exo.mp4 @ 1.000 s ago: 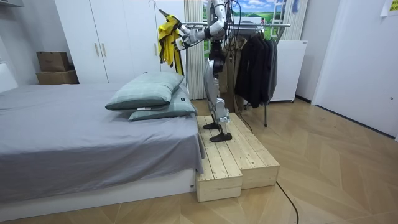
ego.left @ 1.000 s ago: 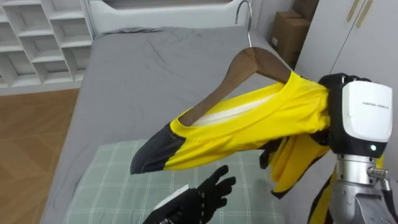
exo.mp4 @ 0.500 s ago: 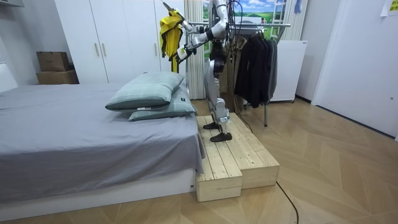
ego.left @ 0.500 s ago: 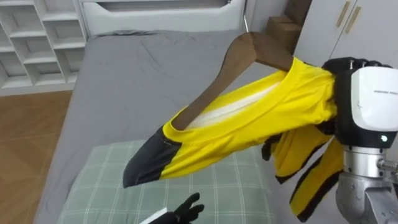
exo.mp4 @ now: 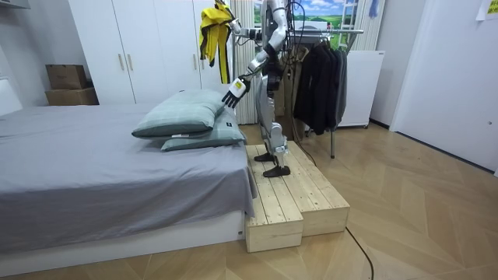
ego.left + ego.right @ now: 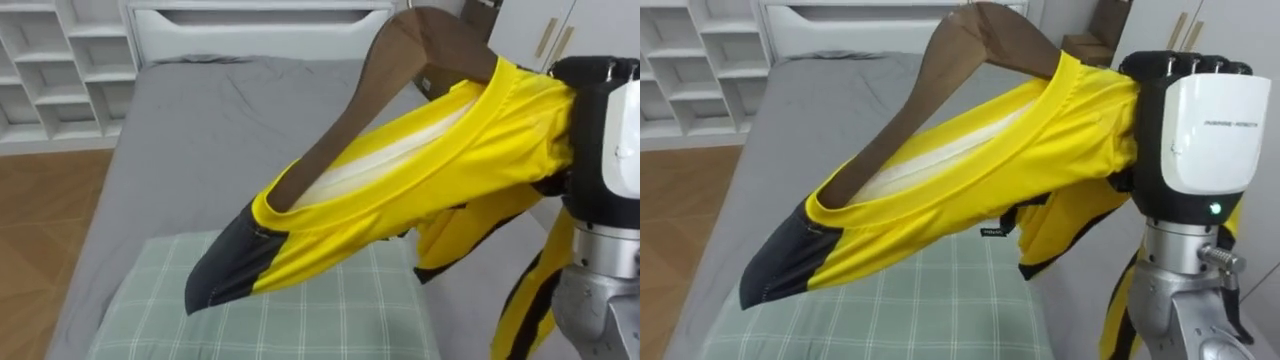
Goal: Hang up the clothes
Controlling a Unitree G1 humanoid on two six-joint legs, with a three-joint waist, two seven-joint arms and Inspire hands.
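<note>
Plainly, the danger here is the garment coming off before it reaches the rail. At the upper left of the eye views stand white shelving (image 6: 50, 70) and the grey bed (image 6: 200, 130). Toward the lower left the shirt's dark sleeve (image 6: 780, 265) dangles free above the checked pillow (image 6: 330, 320). Through the middle, the wooden hanger (image 6: 370, 85) slants steeply up to the top edge, which cuts off its hook. The yellow shirt (image 6: 400, 190) lies stretched along that sloping arm, neckline gaping. At the right, the right hand (image 6: 1195, 120) has its fingers curled tight round the bunched yellow cloth at the hanger's other shoulder.

With the hanger so tilted, I judge that any jolt could let the shirt slide down the low arm and drop onto the pillow. If the grip holds mostly cloth, the hanger itself could twist loose.

In the room view, the left hand (image 5: 236, 90) hangs low above the pillows with fingers spread, too far down to catch anything. The robot stands on a wooden platform (image 5: 296, 194). The clothes rail (image 5: 334, 32) is further right, so a turn is needed. The loose hem may then snag the dark coats (image 5: 319, 74), or the unseen hook may miss the bar.
</note>
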